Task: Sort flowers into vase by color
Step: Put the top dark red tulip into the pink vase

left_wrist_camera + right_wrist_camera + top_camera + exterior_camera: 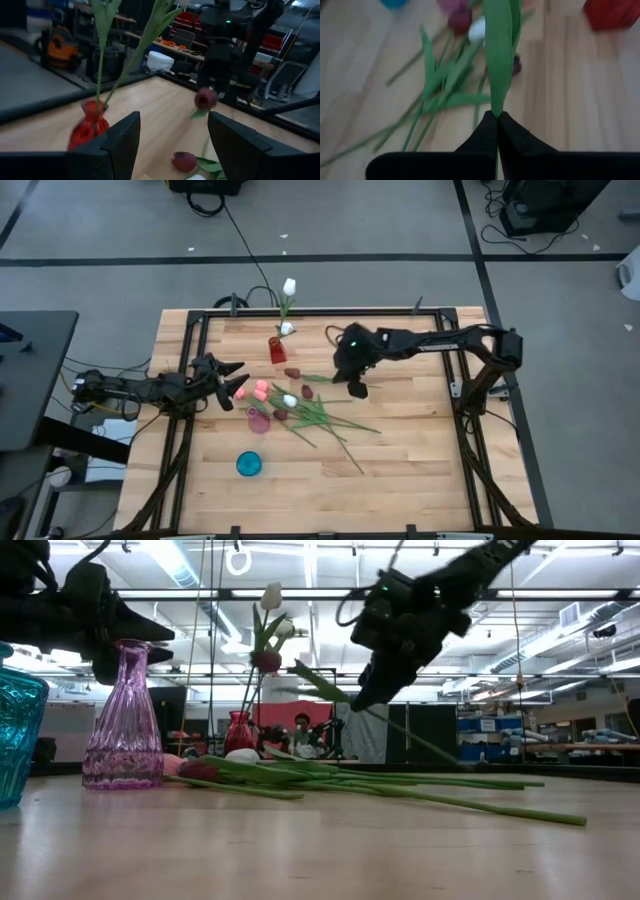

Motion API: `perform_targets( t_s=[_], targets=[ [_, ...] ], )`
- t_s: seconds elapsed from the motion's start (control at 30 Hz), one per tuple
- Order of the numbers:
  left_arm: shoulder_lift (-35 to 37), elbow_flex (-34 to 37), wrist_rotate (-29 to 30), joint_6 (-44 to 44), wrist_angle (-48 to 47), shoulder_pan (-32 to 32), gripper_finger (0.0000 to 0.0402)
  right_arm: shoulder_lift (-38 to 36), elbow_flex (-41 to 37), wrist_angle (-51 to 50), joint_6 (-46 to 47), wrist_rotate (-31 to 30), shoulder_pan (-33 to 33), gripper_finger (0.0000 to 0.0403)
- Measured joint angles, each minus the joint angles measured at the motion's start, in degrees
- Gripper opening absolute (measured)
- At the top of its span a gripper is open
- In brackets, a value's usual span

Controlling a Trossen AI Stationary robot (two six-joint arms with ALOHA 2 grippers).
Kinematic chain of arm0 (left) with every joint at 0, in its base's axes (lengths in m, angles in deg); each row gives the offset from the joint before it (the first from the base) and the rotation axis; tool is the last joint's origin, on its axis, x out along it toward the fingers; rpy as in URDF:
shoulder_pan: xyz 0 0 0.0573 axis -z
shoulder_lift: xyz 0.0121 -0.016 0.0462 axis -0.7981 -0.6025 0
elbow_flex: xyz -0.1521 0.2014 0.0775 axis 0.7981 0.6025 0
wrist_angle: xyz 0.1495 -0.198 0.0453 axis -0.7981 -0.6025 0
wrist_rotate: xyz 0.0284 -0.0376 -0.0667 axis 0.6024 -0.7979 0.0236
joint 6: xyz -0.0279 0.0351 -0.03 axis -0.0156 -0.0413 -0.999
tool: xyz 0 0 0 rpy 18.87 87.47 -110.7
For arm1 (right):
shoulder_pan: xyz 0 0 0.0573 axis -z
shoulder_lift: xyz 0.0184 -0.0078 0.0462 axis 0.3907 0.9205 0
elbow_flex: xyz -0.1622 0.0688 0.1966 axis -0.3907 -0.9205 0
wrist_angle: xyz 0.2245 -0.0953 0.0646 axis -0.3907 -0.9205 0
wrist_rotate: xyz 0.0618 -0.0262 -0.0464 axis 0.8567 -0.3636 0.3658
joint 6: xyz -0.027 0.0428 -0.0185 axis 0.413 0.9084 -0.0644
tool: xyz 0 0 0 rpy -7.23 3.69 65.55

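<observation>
Your red vase (277, 351), upper centre, holds two white tulips (289, 286); right pincer (356, 389) clenches a maroon tulip (266, 661); left pincer (236, 380) released.

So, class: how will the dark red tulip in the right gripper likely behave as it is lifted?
The dark red artificial tulip, pinched by its stem in the right gripper, probably droops: its head hangs far out. It looks light. The thin stem may twist or slip.
</observation>
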Motion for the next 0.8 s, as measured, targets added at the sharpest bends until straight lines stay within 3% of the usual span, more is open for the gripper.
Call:
perform_targets(
  t_s=[0.2,0.3,0.47,0.8],
  targets=[
    [-3.6,-0.13,3.75,9.24,11.39,-0.02,0.0239,-1.64,-8.45,25.67,3.35,2.39,0.36,0.0011],
    [-6.68,-1.9,3.54,9.83,11.64,0.0,0.0239,-0.28,-9.13,36.57,6.36,4.39,0.17,0.0011],
    [-14.3,-4.71,2.16,7.15,11.18,0.0,0.0239,2.82,-9.17,50.57,8.44,10.59,0.04,0.0014],
    [-30.37,-7.82,-0.72,6.7,18.48,0.0,0.0239,5.06,-8.55,69.11,10.1,13.98,0.62,0.0015]
  ],
)
